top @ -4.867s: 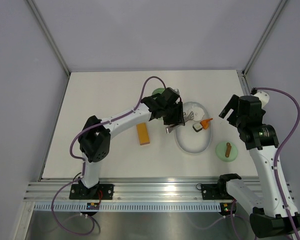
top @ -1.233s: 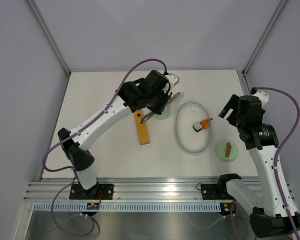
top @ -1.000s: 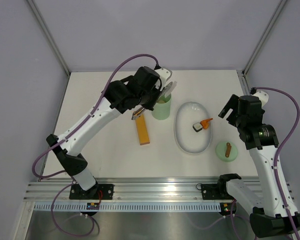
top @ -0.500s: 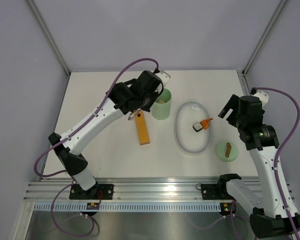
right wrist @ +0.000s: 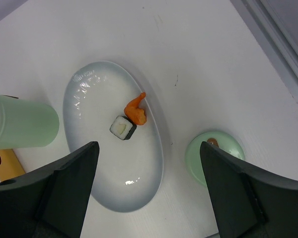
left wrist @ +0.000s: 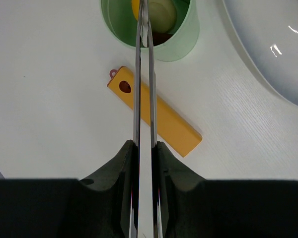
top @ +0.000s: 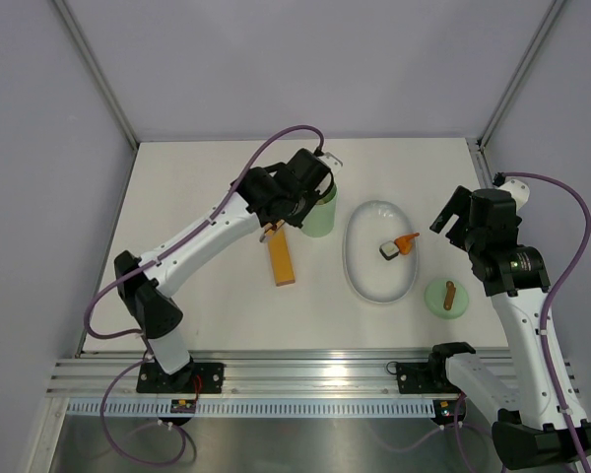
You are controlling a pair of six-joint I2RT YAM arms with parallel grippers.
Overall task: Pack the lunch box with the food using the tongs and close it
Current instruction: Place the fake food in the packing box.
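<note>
Now left claw [left wrist: 144, 148] pinches tongs [left wrist: 137, 89] above lunch box [left wrist: 181, 47]; right claw [right wrist: 149, 146] agape.

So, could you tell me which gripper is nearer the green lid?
Right. The right gripper hovers just beyond the lid; the left gripper is across the plate, by the lunch box.
</note>
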